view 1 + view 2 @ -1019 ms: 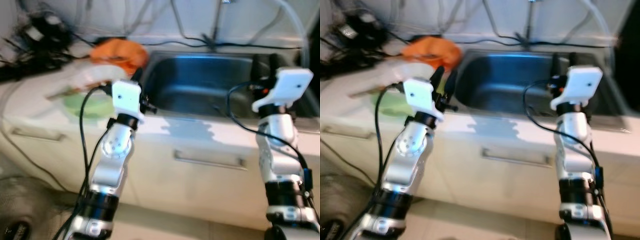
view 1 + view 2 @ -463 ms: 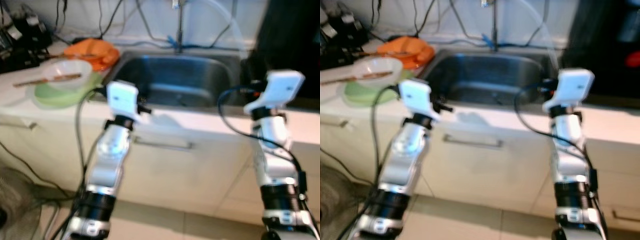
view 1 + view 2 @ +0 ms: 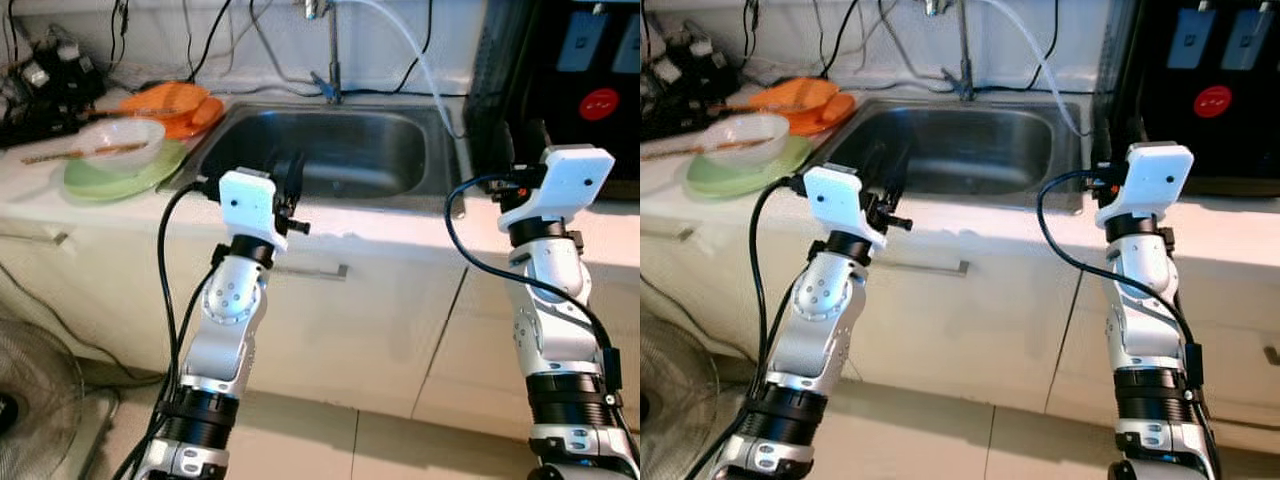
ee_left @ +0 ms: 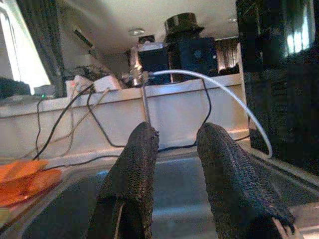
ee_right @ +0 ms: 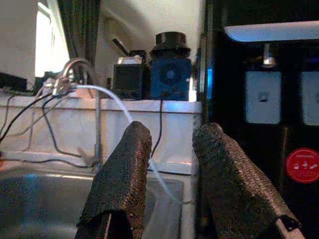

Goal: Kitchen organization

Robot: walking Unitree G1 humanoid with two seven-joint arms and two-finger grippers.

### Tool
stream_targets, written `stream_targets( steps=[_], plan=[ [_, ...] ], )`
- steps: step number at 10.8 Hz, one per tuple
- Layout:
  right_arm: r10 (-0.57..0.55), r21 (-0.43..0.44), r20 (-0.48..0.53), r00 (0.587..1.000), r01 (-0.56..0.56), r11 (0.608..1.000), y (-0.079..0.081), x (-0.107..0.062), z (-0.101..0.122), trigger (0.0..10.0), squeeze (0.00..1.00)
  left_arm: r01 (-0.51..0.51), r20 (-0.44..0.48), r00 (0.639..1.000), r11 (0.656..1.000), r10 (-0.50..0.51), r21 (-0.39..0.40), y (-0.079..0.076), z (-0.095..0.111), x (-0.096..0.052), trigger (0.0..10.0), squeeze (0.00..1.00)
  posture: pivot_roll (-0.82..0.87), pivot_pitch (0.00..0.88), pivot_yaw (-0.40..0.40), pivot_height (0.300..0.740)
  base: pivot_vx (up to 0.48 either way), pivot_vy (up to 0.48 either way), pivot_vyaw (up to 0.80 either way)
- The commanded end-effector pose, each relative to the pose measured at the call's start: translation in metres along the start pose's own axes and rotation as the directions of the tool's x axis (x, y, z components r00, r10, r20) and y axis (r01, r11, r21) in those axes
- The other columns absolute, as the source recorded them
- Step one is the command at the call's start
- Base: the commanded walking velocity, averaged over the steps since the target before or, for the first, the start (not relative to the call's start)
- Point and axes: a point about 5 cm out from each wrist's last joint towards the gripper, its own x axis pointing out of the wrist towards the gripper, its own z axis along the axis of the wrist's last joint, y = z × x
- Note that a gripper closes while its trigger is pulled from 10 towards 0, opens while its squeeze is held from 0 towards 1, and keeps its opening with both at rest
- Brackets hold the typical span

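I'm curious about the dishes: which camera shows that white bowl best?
The left eye view: the bowl sits whole on a green plate. The right eye view shows it nearer the edge; the left wrist view catches just orange ware.

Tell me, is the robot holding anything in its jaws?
No, nothing is held. The left gripper and the right gripper both hang open near the front edge of the sink, with only empty space between the black fingers.

sink [image 3: 400,190]: steel basin set in counter | faucet [image 3: 328,60]: at back rim, white hose [image 3: 415,55] arcing right | fan [image 3: 35,420]: on floor, lower left | cables [image 3: 45,75]: tangled, back-left corner | drawer handle [image 3: 312,271]: below sink
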Motion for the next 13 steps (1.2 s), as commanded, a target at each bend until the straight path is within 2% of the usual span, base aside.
stream_targets(
  steps=[1, 6, 7, 9, 10, 11, 12, 13],
  plan=[
    [0.022, 0.01, -0.002, 1.0, -0.022, 1.0, 0.006, 0.002, 0.0, 10.0, 0.0, -0.031, -0.006, 1.0, 0.999, 0.031, 0.017, 0.007, -0.002, -0.001, 10.0, 0.0, 0.02, 0.0, 0.07, 0.74, -0.27, 0.0, 0.0],
    [0.034, 0.01, -0.023, 0.999, -0.034, 0.999, 0.008, 0.0, -0.004, 10.0, 0.0, -0.038, -0.016, 0.999, 0.999, 0.039, 0.012, 0.008, -0.004, -0.002, 10.0, 0.0, 0.03, 0.0, 0.063, 0.74, -0.218, 0.0, 0.0],
    [0.042, 0.004, -0.041, 0.998, -0.042, 0.999, 0.009, 0.0, -0.007, 10.0, 0.0, -0.049, -0.053, 0.997, 0.999, 0.049, 0.002, 0.01, -0.01, -0.003, 10.0, 0.0, 0.03, 0.0, 0.061, 0.74, 0.0, 0.0, 0.0],
    [0.043, 0.013, -0.081, 0.996, -0.042, 0.999, 0.009, -0.003, -0.016, 10.0, 0.0, -0.069, -0.151, 0.986, 0.997, 0.066, -0.016, 0.015, -0.031, -0.012, 10.0, 0.0, 0.03, 0.0, 0.056, 0.74, 0.0, 0.0, 0.0],
    [0.051, 0.029, -0.169, 0.984, -0.047, 0.998, 0.012, -0.014, -0.038, 10.0, 0.0, -0.105, -0.264, 0.959, 0.994, 0.098, -0.015, 0.024, -0.059, -0.03, 10.0, 0.0, 0.02, 0.0, 0.056, 0.74, 0.0, 0.0, 0.0],
    [0.055, 0.036, -0.209, 0.976, -0.049, 0.998, 0.013, -0.019, -0.048, 10.0, 0.0, -0.125, -0.305, 0.946, 0.992, 0.113, -0.019, 0.027, -0.068, -0.037, 10.0, 0.0, 0.02, 0.0, 0.055, 0.74, 0.0, 0.0, 0.0],
    [0.068, 0.045, -0.387, 0.919, -0.055, 0.997, 0.016, -0.048, -0.088, 10.0, 0.0, -0.19, -0.474, 0.866, 0.982, 0.161, -0.013, 0.039, -0.104, -0.066, 10.0, 0.0, 0.02, 0.0, 0.05, 0.74, 0.0, 0.0, 0.0],
    [0.096, 0.053, -0.617, 0.781, -0.08, 0.995, 0.022, -0.099, -0.134, 10.0, 0.0, -0.225, -0.636, 0.75, 0.974, 0.183, 0.015, 0.048, -0.136, -0.108, 10.0, 0.0, 0.03, 0.0, 0.046, 0.74, 0.0, 0.0, 0.0]
  ],
)
